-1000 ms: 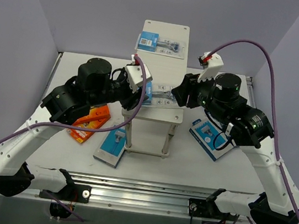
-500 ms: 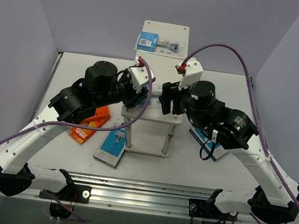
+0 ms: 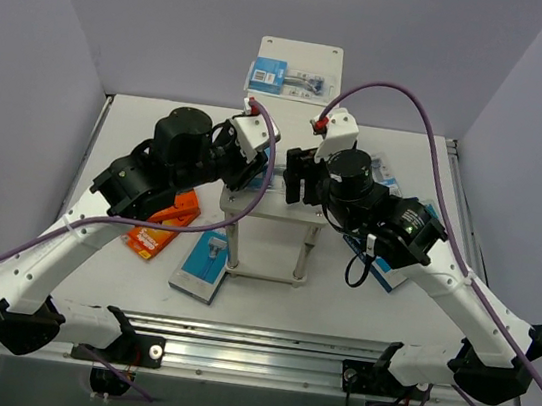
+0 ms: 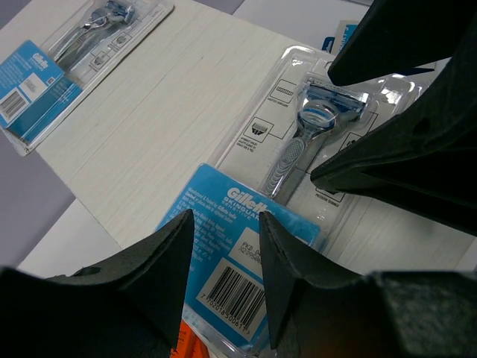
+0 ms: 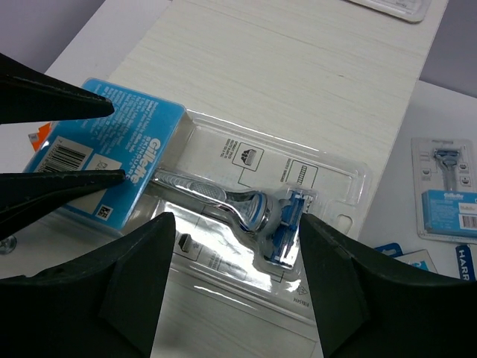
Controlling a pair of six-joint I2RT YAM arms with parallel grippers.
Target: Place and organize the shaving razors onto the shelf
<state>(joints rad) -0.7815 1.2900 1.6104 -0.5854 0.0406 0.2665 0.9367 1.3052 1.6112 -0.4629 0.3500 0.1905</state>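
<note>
A clear blister pack with a blue card (image 4: 246, 224) and a razor inside lies flat on the near end of the shelf's pale wood top (image 4: 164, 112); it also shows in the right wrist view (image 5: 246, 209). My left gripper (image 4: 223, 250) is open, its fingers just above the blue card end, which overhangs the shelf edge. My right gripper (image 5: 237, 246) is open wide over the clear end with the razor head. A second blister pack (image 3: 286, 78) lies at the far end of the shelf (image 3: 303, 117). In the top view both grippers meet over the near end and hide the first pack.
On the table left of the shelf lie an orange box (image 3: 162, 223) and a blue-and-white box (image 3: 203, 266). To the right lie a blister pack (image 5: 451, 198) and a blue box (image 3: 393, 271), partly under the right arm. Thin metal legs (image 3: 299, 252) stand below.
My right gripper has moved slightly left and down over the pack's clear end. My left arm shifted slightly and stays at the blue card end.
</note>
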